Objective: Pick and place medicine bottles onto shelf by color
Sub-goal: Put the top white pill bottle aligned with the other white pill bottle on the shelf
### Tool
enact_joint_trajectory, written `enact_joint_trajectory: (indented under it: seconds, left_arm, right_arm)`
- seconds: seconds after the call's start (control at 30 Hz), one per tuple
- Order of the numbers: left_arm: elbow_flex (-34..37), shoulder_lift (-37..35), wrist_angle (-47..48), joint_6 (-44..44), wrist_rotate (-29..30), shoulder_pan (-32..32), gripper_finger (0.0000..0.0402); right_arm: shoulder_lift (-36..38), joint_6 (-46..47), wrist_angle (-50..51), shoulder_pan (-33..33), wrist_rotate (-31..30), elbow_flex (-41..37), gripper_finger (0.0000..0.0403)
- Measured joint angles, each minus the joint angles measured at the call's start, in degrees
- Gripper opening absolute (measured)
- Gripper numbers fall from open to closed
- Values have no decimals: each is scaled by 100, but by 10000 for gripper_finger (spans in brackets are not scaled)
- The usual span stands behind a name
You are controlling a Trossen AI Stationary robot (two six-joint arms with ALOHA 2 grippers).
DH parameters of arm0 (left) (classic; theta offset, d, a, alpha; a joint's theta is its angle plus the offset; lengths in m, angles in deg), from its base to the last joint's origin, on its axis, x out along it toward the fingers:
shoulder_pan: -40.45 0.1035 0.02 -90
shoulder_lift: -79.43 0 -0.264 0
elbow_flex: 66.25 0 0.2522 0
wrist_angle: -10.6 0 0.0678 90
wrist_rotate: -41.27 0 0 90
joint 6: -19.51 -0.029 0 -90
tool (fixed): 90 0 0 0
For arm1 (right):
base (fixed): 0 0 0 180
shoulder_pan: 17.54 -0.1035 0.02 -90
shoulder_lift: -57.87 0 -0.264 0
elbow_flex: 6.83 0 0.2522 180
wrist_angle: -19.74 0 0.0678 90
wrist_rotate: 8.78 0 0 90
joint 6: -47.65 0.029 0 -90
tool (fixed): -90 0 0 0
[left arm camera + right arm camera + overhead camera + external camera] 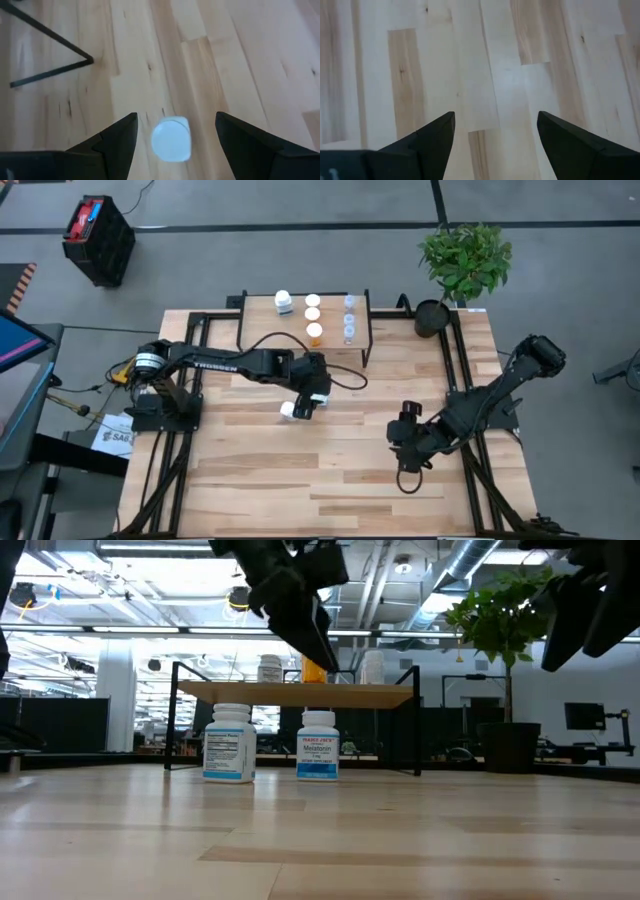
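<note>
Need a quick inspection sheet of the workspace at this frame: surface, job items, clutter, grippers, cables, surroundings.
Surface: light wood table, bare in front.
Job's things: shelf carries a white bottle, three orange bottles, clear bottles; two white bottles on the table.
Clutter: nothing seen.
Grippers: left gripper open above a white cap; right gripper open over bare wood.
Cables: black cable looping off the left arm.
Surroundings: potted plant, black crate.

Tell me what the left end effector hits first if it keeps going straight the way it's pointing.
Most likely the white bottle standing on the table: its cap sits between the open left end effector fingers, right below. How far above it the end effector is isn't clear.
</note>
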Motion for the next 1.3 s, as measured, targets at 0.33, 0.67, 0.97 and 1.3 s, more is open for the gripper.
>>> enact_joint_trajectory:
  seconds: [0.33,0.67,0.97,1.3]
  left_arm:
    - [239,0,-141,224,-201,93,254]
    - [229,585,-368,122,-91,122,254]
    - [208,755,-15,34,-134,167,254]
    - [213,922,-147,258,110,170,253]
  right_arm:
    - [1,89,0,-34,-7,0,306]
    - [0,107,-62,-35,-22,0,306]
    - [-1,104,-72,-35,-19,0,306]
    - [-1,100,-176,-35,-17,0,306]
